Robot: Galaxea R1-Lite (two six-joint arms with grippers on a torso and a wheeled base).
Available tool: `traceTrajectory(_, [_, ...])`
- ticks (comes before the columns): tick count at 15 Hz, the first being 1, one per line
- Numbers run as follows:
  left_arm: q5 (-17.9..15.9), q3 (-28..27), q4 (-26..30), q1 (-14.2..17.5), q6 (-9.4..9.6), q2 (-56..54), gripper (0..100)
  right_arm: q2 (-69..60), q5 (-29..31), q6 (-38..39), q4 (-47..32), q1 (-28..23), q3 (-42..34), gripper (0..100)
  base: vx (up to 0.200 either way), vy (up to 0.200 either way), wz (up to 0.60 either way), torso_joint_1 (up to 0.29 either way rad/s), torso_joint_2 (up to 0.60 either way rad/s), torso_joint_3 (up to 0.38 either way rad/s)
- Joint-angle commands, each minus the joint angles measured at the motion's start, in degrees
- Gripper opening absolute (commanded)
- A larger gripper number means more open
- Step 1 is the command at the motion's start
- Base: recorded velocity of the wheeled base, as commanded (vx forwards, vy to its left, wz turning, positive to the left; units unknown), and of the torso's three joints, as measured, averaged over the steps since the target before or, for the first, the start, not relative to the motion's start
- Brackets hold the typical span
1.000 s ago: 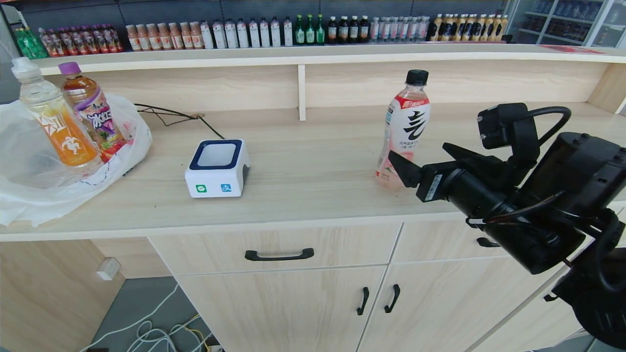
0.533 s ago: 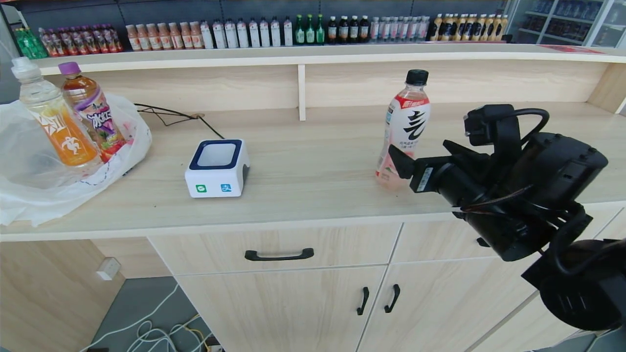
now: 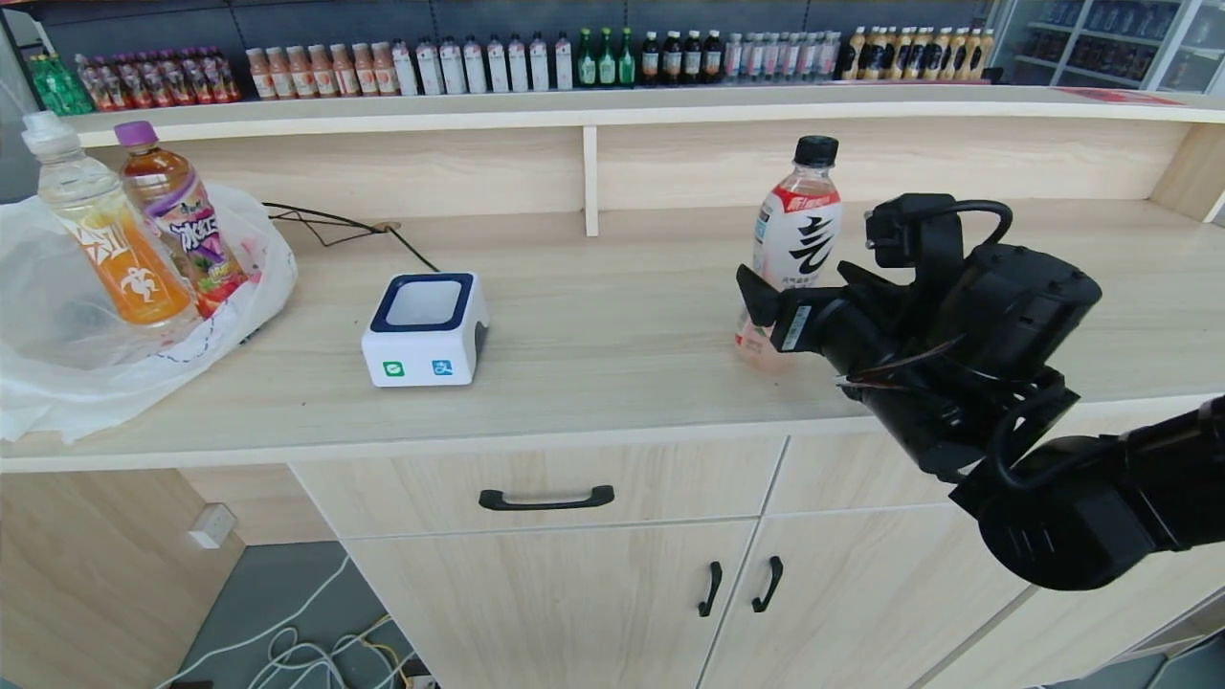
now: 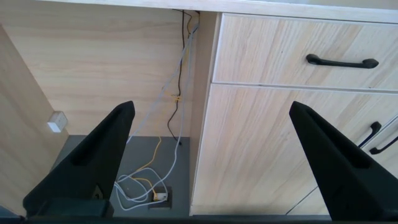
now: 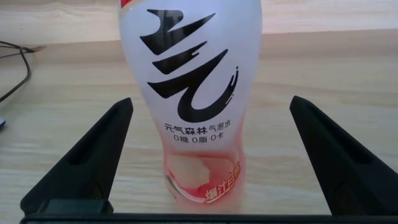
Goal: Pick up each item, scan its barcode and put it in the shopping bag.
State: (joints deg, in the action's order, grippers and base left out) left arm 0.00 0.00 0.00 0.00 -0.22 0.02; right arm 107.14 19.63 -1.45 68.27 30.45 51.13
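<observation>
A pink-and-white drink bottle (image 3: 794,239) with a black cap stands upright on the wooden counter (image 3: 612,335), right of centre. My right gripper (image 3: 787,292) is open, with a finger on each side of the bottle's lower half. In the right wrist view the bottle (image 5: 196,93) stands between the spread fingers of the right gripper (image 5: 211,102), touching neither. The white scanner (image 3: 426,328) sits mid-counter. A white shopping bag (image 3: 57,364) at the left holds an orange bottle (image 3: 110,230) and a purple-capped bottle (image 3: 182,225). My left gripper (image 4: 209,109) hangs open below the counter, facing the cabinet.
A raised shelf ledge (image 3: 612,110) with a divider (image 3: 590,182) backs the counter. A black cable (image 3: 335,228) runs from the scanner to the back. Rows of bottles (image 3: 536,62) line the far wall. Drawer and door handles (image 3: 545,499) are on the cabinet front.
My right arm has moved forward and left, bringing the open gripper around the pink bottle's lower part. The bottle, the scanner and the bag have stayed put.
</observation>
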Motion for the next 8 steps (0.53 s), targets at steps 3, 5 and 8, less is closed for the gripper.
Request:
traceTrajectory(3, [0.0,0.0,0.0,0.0,-0.04,0.0,100,2.6,0.1,0.0,0.1,0.0,1.8,100,0.0,0.0,0.0,0.0,0.0,0.0])
traceTrajectory(5, [0.0,0.0,0.0,0.0,-0.04,0.0,100,3.2,0.0,0.0,0.1,0.0,2.7,100,0.0,0.0,0.0,0.0,0.0,0.0])
traceTrajectory(8, [0.0,0.0,0.0,0.0,-0.04,0.0,100,3.6,-0.9,0.0,0.1,0.0,3.4,100,0.0,0.0,0.0,0.0,0.0,0.0])
